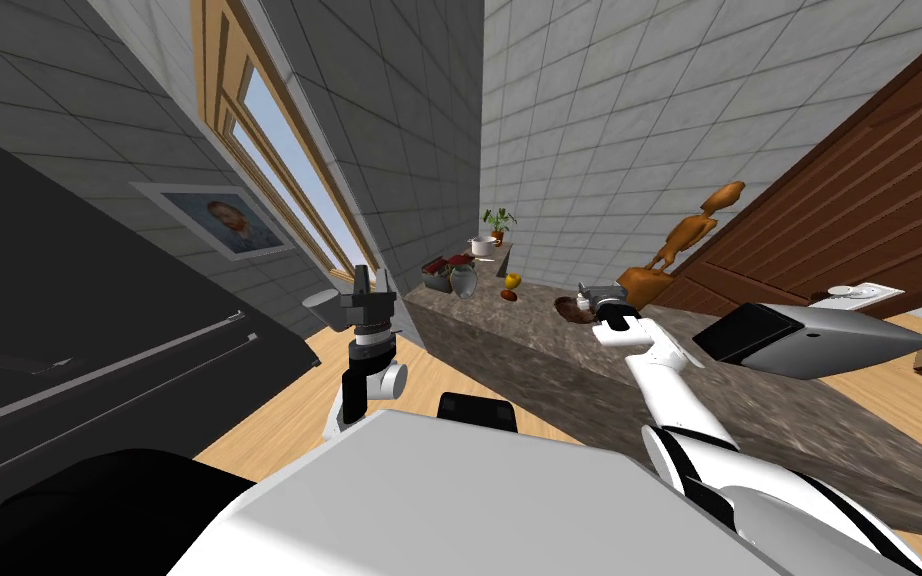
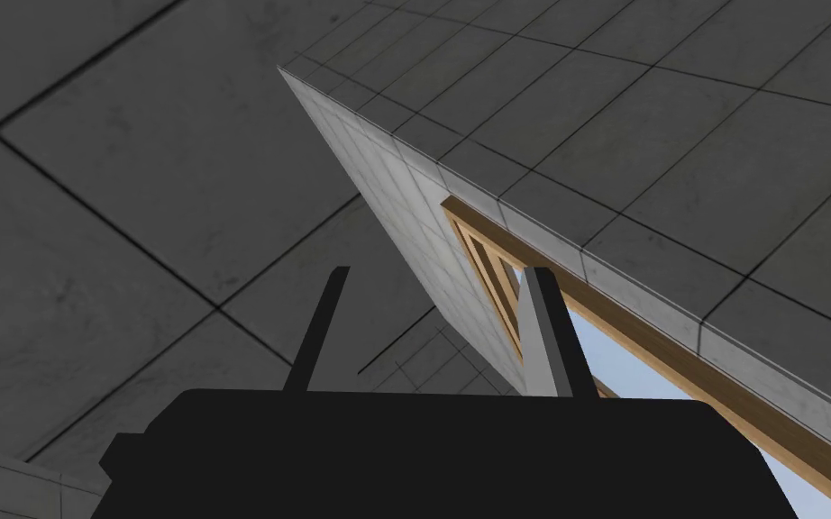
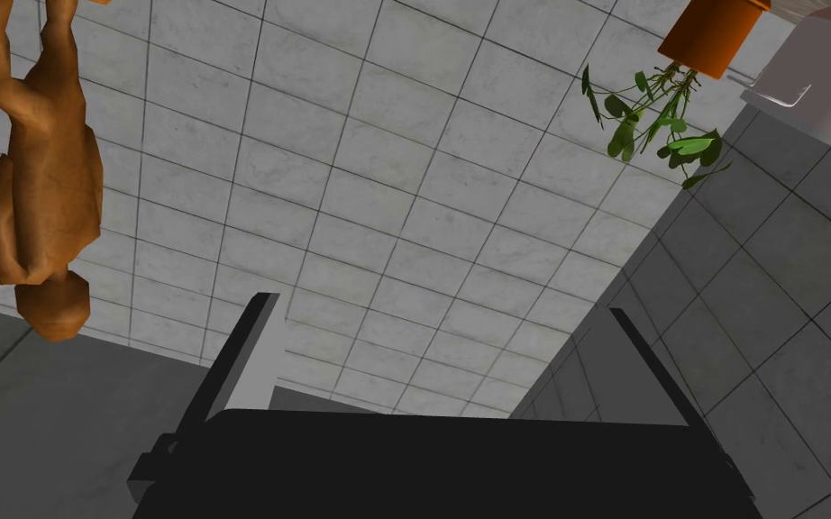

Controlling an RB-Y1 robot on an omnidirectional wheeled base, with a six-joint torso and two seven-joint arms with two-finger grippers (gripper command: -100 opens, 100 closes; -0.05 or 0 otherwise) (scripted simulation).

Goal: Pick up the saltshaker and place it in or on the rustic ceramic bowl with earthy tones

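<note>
Bench [image 1: 769,400] of mottled stone runs ahead of me, with a wooden figure [image 1: 694,235] standing on it. My right end effector [image 3: 442,305] hovers over the bench, fingers spread wide and gripping nothing. My left end effector [image 1: 373,272], raised beside the bench, is spread too. Just beside the right one sits the brown bowl [image 1: 571,313], and the small pale saltshaker [image 1: 583,294] seems to stand in it.

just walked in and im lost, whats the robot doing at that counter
The robot stands at a stone counter with its right arm reaching to a brown bowl. The right pincer is open and empty, pointing toward the tiled wall. Something small and light at the bowl may be the saltshaker, but it is too small to tell. The left pincer is raised to the side, open, holding nothing.
</note>
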